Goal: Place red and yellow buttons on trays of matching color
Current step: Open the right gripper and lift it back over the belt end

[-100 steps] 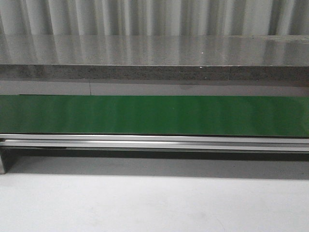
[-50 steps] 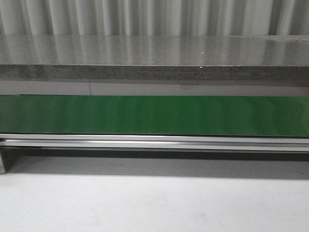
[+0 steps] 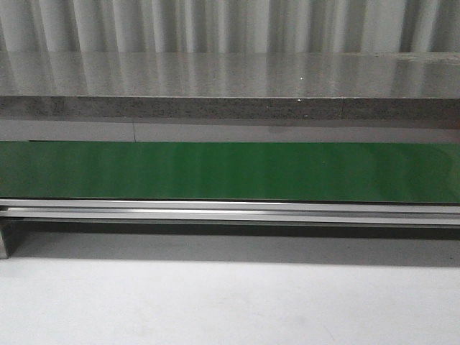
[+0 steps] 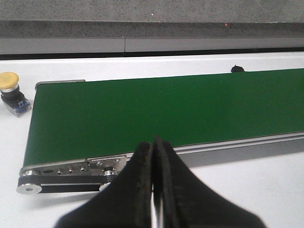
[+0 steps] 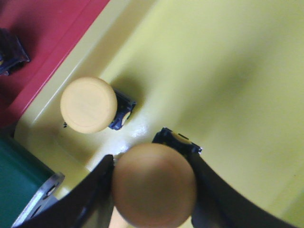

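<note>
In the right wrist view my right gripper [image 5: 154, 171] is shut on a yellow button [image 5: 154, 185] and holds it over the yellow tray [image 5: 213, 71]. A second yellow button [image 5: 89, 105] sits on that tray near its corner. The red tray [image 5: 42, 33] lies beside it, with a dark button base [image 5: 9, 52] at its edge. In the left wrist view my left gripper [image 4: 153, 152] is shut and empty, held well up in front of the green conveyor belt [image 4: 156, 109]. Another yellow button [image 4: 12, 90] stands on the white table beside the belt's end. No gripper shows in the front view.
The front view shows the green belt [image 3: 230, 171] with its aluminium rail [image 3: 230, 212], a grey stone ledge [image 3: 230, 86] behind it and white table [image 3: 230, 302] in front. A small dark object [image 4: 236, 69] lies beyond the belt.
</note>
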`<move>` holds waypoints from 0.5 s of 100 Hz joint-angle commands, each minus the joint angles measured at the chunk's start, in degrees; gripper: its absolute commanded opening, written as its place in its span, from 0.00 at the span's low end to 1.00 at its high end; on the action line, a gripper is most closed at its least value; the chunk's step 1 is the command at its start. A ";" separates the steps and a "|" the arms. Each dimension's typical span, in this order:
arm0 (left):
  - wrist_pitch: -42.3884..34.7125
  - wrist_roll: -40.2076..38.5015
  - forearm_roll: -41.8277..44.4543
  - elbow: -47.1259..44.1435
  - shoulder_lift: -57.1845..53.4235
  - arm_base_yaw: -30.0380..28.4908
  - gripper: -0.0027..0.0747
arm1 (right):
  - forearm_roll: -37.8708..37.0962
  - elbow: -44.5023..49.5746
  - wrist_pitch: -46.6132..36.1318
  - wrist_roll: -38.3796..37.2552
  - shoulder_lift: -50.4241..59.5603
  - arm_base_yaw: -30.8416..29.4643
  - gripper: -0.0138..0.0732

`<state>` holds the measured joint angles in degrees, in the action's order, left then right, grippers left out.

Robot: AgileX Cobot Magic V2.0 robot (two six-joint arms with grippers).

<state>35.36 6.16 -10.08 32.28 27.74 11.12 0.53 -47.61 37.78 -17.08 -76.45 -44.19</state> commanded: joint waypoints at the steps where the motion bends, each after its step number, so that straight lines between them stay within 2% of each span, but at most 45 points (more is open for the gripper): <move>1: -4.24 -0.07 -0.97 1.49 0.28 0.50 0.01 | -0.53 -1.36 -3.04 -0.12 -0.34 -0.38 0.18; 50: -4.24 -0.07 -0.97 1.49 0.28 0.50 0.01 | -0.53 1.81 -9.20 -1.79 -5.32 -0.38 0.18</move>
<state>35.36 6.16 -10.08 32.28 27.74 11.12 0.53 -44.94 32.05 -18.34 -82.72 -44.19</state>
